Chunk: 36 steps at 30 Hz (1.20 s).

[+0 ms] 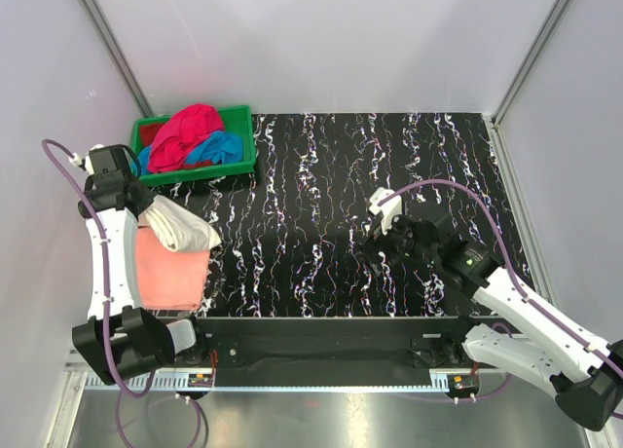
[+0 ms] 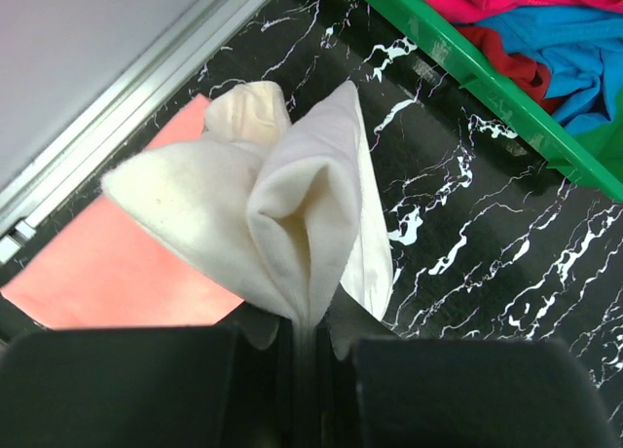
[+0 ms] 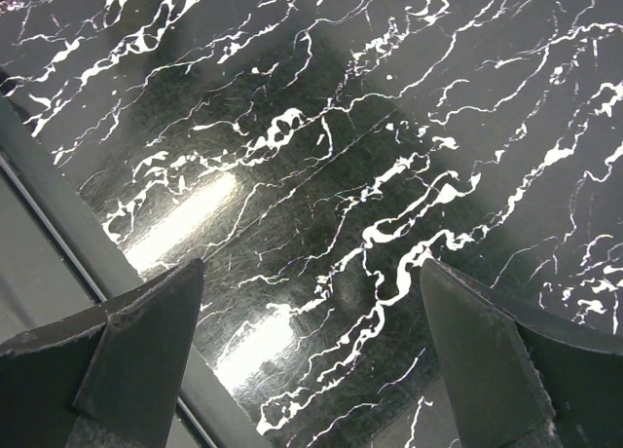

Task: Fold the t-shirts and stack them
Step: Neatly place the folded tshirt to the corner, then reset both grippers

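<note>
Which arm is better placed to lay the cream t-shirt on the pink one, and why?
Left. The left end effector is shut on the cream t-shirt, just above the folded pink t-shirt. The right end effector is open and empty over the table, far to the right.

My left arm (image 1: 110,263) and right arm (image 1: 531,307) show me white shells, black joints, a purple cable (image 1: 443,182) each, and dark wedge fingers (image 3: 146,341) on the right gripper (image 3: 310,273).
</note>
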Available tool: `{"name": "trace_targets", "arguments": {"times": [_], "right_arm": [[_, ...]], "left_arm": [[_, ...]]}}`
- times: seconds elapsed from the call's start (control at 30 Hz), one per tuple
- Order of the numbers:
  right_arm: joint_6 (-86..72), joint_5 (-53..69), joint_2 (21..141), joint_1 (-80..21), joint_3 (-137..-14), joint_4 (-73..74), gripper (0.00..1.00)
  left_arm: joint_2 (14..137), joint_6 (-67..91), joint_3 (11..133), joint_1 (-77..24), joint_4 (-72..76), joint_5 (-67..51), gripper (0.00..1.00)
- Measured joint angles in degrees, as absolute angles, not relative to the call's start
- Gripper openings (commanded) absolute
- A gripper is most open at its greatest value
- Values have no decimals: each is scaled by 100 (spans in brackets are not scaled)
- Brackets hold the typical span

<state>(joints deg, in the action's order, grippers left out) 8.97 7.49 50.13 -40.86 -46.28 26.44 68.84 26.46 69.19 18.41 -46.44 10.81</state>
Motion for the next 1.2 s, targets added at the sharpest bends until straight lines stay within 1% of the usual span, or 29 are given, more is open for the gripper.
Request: {"name": "trace_targets", "arguments": {"times": [0.3,0.53,0.57,0.6,0.63,0.67,0.7,0.73,0.8,0.83,1.0,1.1,1.2], "right_arm": [[871,832,5015,-4086,-4584,2644,100],[873,858,5015,-4086,-4571,2646,100],[873,862,5015,-4086,-4571,2646,100],[873,864,5015,-4086,-4571,2646,100],[871,867,5015,-4086,-4571,2646,100],[869,869,5015,-4086,-4571,2646,100],[860,873,5015,-4086,-4571,2648,100],[847,875,5015,-4086,-4571,2648,100],[801,913,5015,-4086,-4571,2648,100],[766,930,5015,-4086,-4571,2650,100],[718,1020,5015,-4086,-4571,2668,100],[714,1022,5017,-4086,-4571,2698,100],[694,1020,5050,-4086,-4571,2698,100]], "left_arm": [[6882,2399,6886,2049,-4609,956,0],[6584,2674,6219,2324,-4720,1256,0],[6504,2729,6106,2408,-4770,1389,5],[6403,2818,5970,2495,-4829,1522,12],[6287,2954,5826,2589,-4921,1695,22],[6152,3111,5649,2705,-5035,1835,37],[6003,3256,5465,2836,-5137,1949,75],[5863,3389,5295,2976,-5325,2082,85],[5704,3649,5148,3170,-5655,2331,96],[5677,3754,5164,3205,-5813,2421,99],[5669,4289,5502,3092,-6136,2397,99],[5553,4521,5553,2617,-6036,2322,99],[5489,4584,5548,1817,-5686,2119,99]]}}
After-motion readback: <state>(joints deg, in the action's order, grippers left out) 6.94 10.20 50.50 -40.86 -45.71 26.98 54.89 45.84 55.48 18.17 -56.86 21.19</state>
